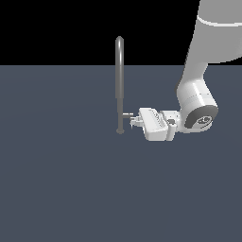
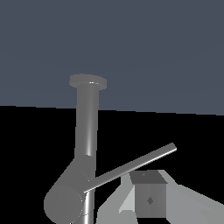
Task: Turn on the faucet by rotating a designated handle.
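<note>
The faucet (image 1: 119,80) is a tall grey tube with an arched top, standing on the dark floor. Its handle (image 1: 126,115) is a short stub low on the stem, pointing to the exterior view's right. My gripper (image 1: 134,120) comes in sideways from that side with its fingertips at the handle's end. In the wrist view the faucet (image 2: 87,124) runs up to its round base, and the handle (image 2: 131,165) is a thick stub with a thin rod. Both fingers show just beside the rod. The gripper (image 2: 114,197) looks closed.
The dark grey floor (image 1: 56,189) spreads flat around the faucet. The white arm (image 1: 198,85) comes down from the upper right of the exterior view. Nothing else stands on the floor.
</note>
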Robot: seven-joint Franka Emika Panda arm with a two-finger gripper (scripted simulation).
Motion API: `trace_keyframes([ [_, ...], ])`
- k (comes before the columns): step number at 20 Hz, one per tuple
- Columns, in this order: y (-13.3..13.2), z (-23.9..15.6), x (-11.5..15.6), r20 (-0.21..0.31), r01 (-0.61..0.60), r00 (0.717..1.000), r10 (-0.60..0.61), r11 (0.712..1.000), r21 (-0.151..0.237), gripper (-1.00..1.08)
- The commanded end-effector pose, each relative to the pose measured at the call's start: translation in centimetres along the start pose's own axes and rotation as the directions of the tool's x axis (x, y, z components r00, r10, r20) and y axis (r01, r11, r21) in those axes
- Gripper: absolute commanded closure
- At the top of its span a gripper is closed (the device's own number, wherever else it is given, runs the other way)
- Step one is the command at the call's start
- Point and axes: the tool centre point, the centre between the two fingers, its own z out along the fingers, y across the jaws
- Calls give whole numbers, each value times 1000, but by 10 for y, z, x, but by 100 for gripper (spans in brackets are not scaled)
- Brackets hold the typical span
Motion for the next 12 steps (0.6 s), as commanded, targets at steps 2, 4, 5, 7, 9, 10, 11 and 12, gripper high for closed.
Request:
trace_keyframes([
  [2,3,0,30,-8,-32,999,32,999,11,108],
  [4,2,0,38,-9,-37,999,37,999,12,108],
  [5,1,0,42,-9,-40,999,40,999,13,108],
  [7,-10,0,10,0,10,1000,-10,1000,0,108],
  [9,-13,0,16,-1,3,1000,-3,1000,2,108],
  [10,-14,0,19,-2,0,1000,0,1000,2,108],
  [11,-15,0,22,-3,-3,1000,3,1000,3,108],
  [12,-16,0,25,-3,-6,1000,6,1000,4,108],
])
